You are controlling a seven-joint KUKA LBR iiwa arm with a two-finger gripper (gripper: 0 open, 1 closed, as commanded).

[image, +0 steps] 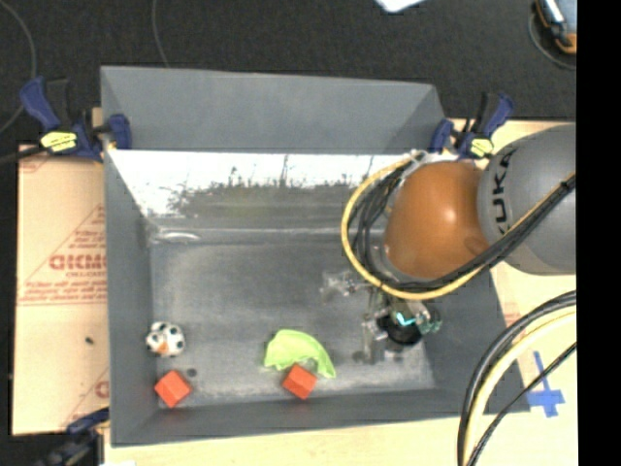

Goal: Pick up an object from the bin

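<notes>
My gripper hangs low over the right part of the bin floor, under the orange wrist cover. Nothing shows in its grasp. To its left lies a crumpled light-green piece, and a small red cube sits against that piece's lower right edge, near the front wall. Both lie a short way from the gripper and do not touch it.
A small black-and-white ball rests at the front left of the bin, with a second red cube just below it in the corner. The arm and its looped cables cover the bin's right side.
</notes>
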